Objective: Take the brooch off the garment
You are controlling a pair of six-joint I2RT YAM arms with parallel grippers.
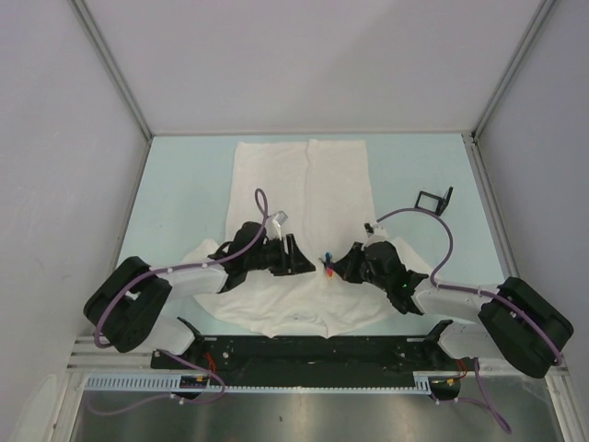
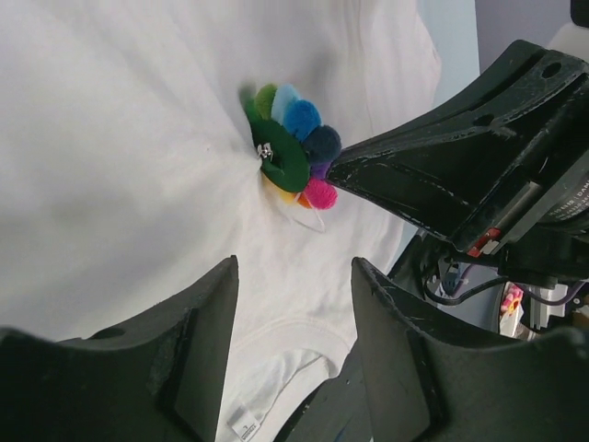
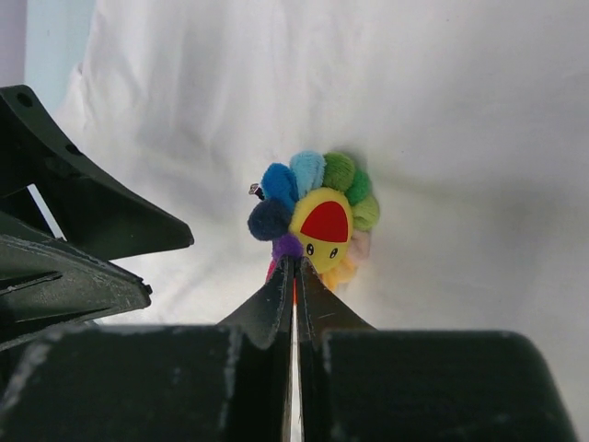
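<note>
The white garment (image 1: 304, 184) lies flat on the table, collar towards the arms. The rainbow flower brooch (image 1: 328, 265) stands on its chest between both grippers. My right gripper (image 3: 295, 262) is shut on the brooch (image 3: 317, 216) at its lower petals, its yellow face with the red mouth towards the camera. In the left wrist view the brooch (image 2: 290, 152) shows its green back and metal pin, with the cloth (image 2: 110, 138) puckered towards the pin. My left gripper (image 2: 294, 276) is open and empty just above the cloth, a little short of the brooch, near the collar.
A small black frame-shaped object (image 1: 434, 200) lies on the light blue table (image 1: 184, 184) to the right of the shirt. White walls close in the table on three sides. A black rail (image 1: 313, 350) runs along the near edge.
</note>
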